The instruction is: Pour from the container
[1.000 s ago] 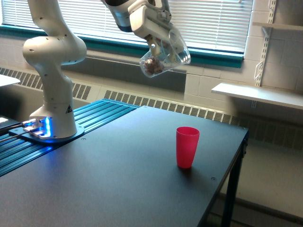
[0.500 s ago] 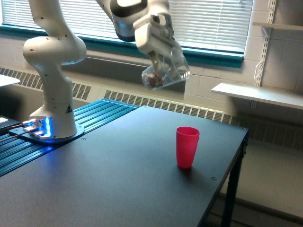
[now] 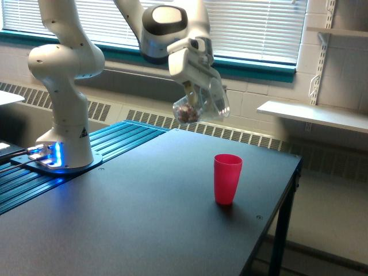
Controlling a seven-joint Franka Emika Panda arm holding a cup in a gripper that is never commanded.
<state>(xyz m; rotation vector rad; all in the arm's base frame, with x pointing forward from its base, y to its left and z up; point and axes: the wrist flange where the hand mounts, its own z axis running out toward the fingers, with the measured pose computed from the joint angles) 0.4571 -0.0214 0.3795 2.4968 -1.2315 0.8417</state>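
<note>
A: Start big. What's there?

B: A dark table [image 3: 144, 218] with the white arm's base [image 3: 60, 155] bolted at the exterior view's left. The arm [image 3: 63, 63] reaches up and over toward the middle. Blinds and a window behind.

A: And the hand?

B: The gripper [image 3: 198, 98] is clamped on the clear container [image 3: 201, 106], which hangs in the air well above the table. It is tilted, with small brownish bits [image 3: 186, 113] gathered at its low end.

A: Which end is the mouth?

B: Hard to tell through the clear plastic; I think the contents sit at the bottom, so nothing is spilling.

A: What has changed in the last second?

B: The container appears slightly lower in the view, with no clear shift sideways toward the pink cup [image 3: 227, 179].

A: So where does that leave the pour?

B: Not begun, I'd judge. The cup stands upright, lower and to the right, well apart from the container. The approach looks under way, with tipping to follow.
</note>
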